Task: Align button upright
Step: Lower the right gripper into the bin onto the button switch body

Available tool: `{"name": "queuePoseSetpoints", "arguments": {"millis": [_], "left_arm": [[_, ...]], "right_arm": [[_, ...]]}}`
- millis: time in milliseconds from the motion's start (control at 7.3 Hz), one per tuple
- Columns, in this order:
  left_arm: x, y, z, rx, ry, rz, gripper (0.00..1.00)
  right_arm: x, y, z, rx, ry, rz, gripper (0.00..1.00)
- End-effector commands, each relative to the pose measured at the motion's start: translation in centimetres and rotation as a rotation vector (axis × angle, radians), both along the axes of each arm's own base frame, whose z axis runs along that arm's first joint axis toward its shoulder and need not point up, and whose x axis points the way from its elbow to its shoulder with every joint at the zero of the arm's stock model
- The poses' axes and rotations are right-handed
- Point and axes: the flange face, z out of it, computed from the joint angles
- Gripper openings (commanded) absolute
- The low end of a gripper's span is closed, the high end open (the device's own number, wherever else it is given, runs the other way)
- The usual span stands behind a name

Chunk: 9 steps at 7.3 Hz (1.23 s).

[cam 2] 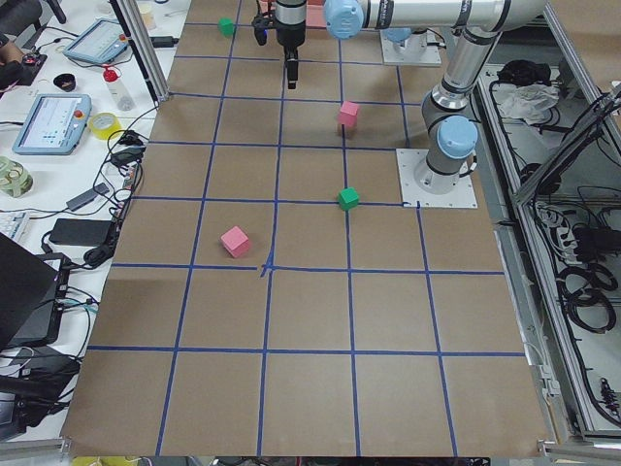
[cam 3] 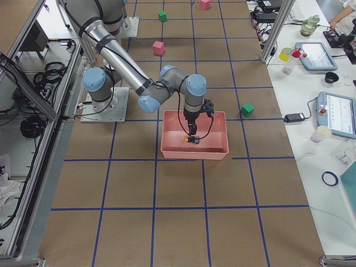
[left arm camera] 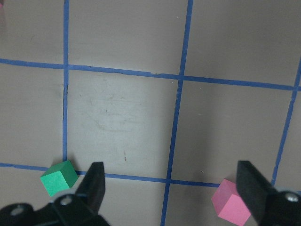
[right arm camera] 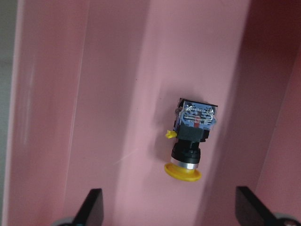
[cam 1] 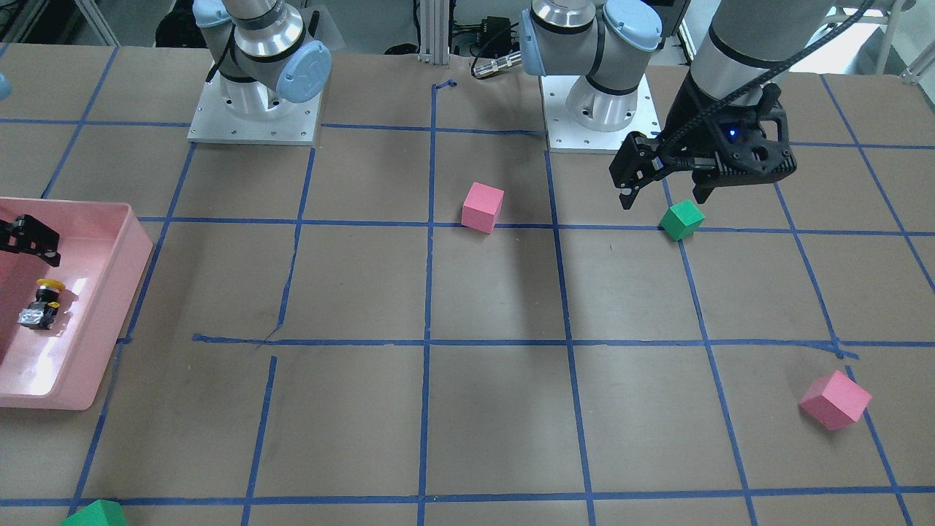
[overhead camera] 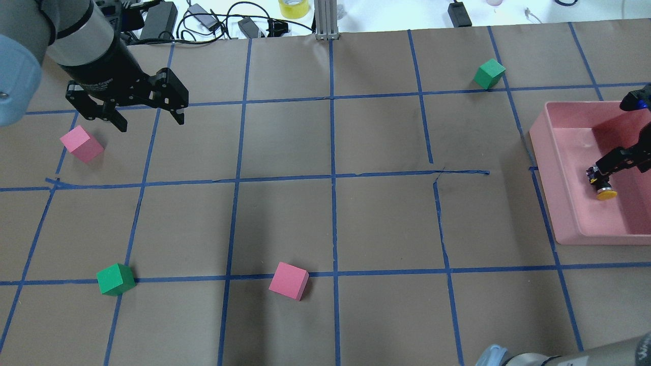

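The button (right arm camera: 190,141) lies on its side on the floor of the pink bin (overhead camera: 546,152), yellow cap toward the bottom of the right wrist view, silvery clear base toward the top. It also shows in the front view (cam 1: 44,303) and the overhead view (overhead camera: 602,184). My right gripper (right arm camera: 169,189) is open and empty above the bin, and the button lies between its fingers in the wrist view; the gripper shows in the overhead view (overhead camera: 618,160) too. My left gripper (overhead camera: 151,123) is open and empty, held above the table far from the bin.
Pink cubes (overhead camera: 81,145) (overhead camera: 289,280) and green cubes (overhead camera: 116,278) (overhead camera: 489,73) are scattered on the taped brown table. The bin's walls (right arm camera: 47,117) stand close on both sides of the button. A green cube (left arm camera: 59,177) and a pink cube (left arm camera: 230,202) lie below the left gripper.
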Motion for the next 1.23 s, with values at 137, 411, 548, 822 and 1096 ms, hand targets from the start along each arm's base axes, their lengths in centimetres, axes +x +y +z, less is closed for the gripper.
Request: {"name": "queuePoseSetpoints", "arguments": {"millis": [137, 411, 548, 822, 1096], "left_arm": [[0.0, 0.1, -0.3, 0.007, 0.000, 0.000, 1.00], [0.0, 0.1, -0.5, 0.010, 0.000, 0.000, 1.00], [0.0, 0.1, -0.5, 0.012, -0.001, 0.000, 1.00], [-0.1, 0.0, -0.6, 0.013, 0.002, -0.002, 1.00], [-0.1, 0.0, -0.6, 0.013, 0.002, -0.002, 1.00]], "right_arm": [[0.1, 0.4, -1.6, 0.015, 0.001, -0.004, 1.00], [0.0, 0.2, -2.7, 0.032, -0.009, -0.003, 1.00], [-0.3, -0.1, -3.0, 0.031, -0.011, -0.003, 1.00], [-0.8, -0.8, -3.6, 0.010, 0.004, -0.005, 1.00], [-0.8, -1.3, -4.5, -0.010, 0.004, -0.043, 1.00]]}}
